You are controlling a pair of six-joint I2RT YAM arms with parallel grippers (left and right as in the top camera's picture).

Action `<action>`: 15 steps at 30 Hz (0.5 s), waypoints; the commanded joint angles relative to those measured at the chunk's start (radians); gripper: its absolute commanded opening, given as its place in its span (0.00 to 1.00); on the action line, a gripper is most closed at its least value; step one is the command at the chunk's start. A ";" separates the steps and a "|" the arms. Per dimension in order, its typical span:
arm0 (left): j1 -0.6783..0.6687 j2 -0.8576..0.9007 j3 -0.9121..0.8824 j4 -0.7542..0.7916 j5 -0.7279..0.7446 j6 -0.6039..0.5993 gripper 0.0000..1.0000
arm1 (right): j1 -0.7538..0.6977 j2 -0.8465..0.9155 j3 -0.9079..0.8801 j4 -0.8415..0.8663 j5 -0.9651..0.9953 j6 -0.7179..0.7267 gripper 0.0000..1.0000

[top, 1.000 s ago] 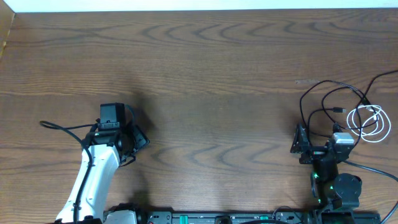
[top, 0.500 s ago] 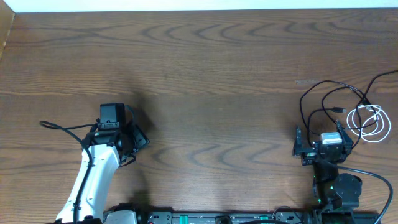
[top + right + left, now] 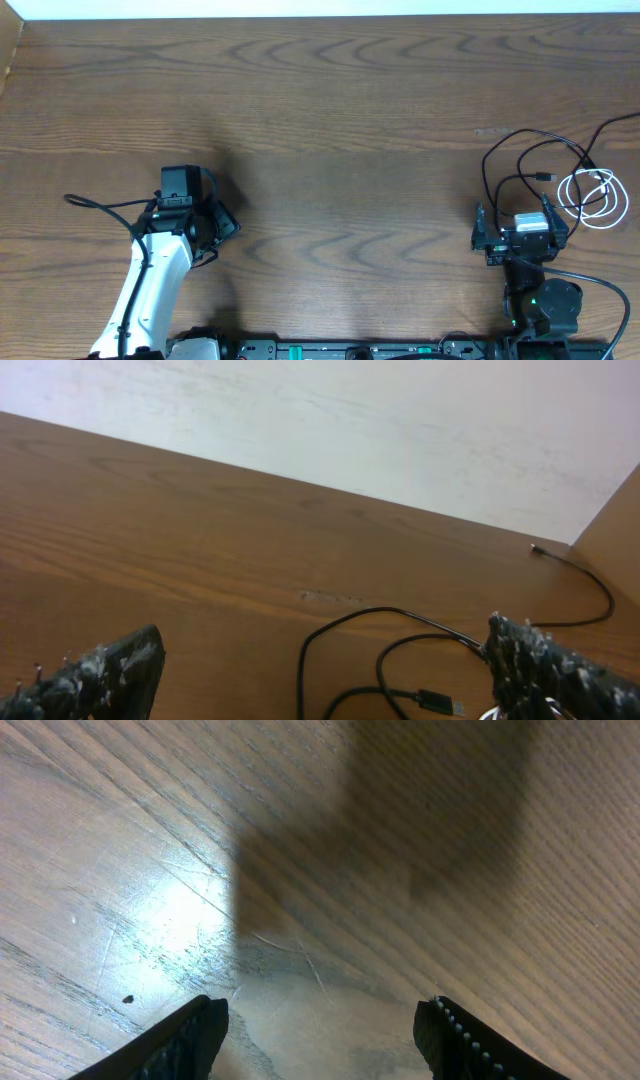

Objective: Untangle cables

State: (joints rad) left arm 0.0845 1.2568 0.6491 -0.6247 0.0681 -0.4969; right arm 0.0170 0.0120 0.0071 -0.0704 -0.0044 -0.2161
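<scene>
Cables [image 3: 484,175] apparently crowd right tool [image 3: 515,218].

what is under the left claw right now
Beneath the open left claw there is bare wood table with a dark shadow and a tiny speck, nothing else. The wood directly under its two fingers is covered, so that cannot be checked.

We see a brown table [image 3: 350,120] with darker wavy wood grain, washed pale where glare hits it in the left wrist view. Against it lie black cables [image 3: 485,170] and one white cable [image 3: 598,205]. The left arm [image 3: 150,290] is white. The left gripper [image 3: 325,1035] is black; the right gripper [image 3: 320,670] is black, flecked with pale specks. The wall [image 3: 350,430] is off-white, faintly mottled.
</scene>
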 commanded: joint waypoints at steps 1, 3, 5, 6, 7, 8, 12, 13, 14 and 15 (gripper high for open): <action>0.005 0.007 -0.004 0.000 -0.016 0.005 0.66 | -0.006 -0.006 -0.002 -0.005 -0.003 -0.010 0.99; 0.005 0.007 -0.004 0.000 -0.017 0.005 0.66 | -0.006 -0.006 -0.002 -0.004 -0.003 -0.010 0.99; 0.005 0.007 -0.004 0.000 -0.017 0.005 0.74 | -0.006 -0.006 -0.002 -0.005 -0.003 -0.010 0.99; 0.005 0.007 -0.004 0.000 -0.017 0.005 0.79 | -0.006 -0.006 -0.002 -0.005 -0.003 -0.010 0.99; 0.005 0.007 -0.004 0.000 -0.017 0.005 0.84 | -0.006 -0.006 -0.002 -0.005 -0.003 -0.010 0.99; 0.005 0.007 -0.004 0.000 -0.017 0.005 0.84 | -0.006 -0.006 -0.002 -0.004 -0.003 -0.010 0.99; 0.005 0.007 -0.004 0.000 -0.017 0.005 0.87 | -0.006 -0.006 -0.002 -0.005 -0.003 -0.010 0.99; 0.005 0.007 -0.004 0.000 -0.017 0.005 0.88 | -0.006 -0.006 -0.002 -0.004 -0.003 -0.010 0.99; 0.005 0.007 -0.004 0.000 -0.017 0.005 0.89 | -0.006 -0.006 -0.002 -0.005 -0.003 -0.010 0.99; 0.005 0.007 -0.004 0.000 -0.017 0.005 0.89 | -0.006 -0.006 -0.002 -0.005 -0.003 -0.010 0.99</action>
State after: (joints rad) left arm 0.0845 1.2568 0.6491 -0.6239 0.0681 -0.4969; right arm 0.0170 0.0120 0.0067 -0.0704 -0.0044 -0.2165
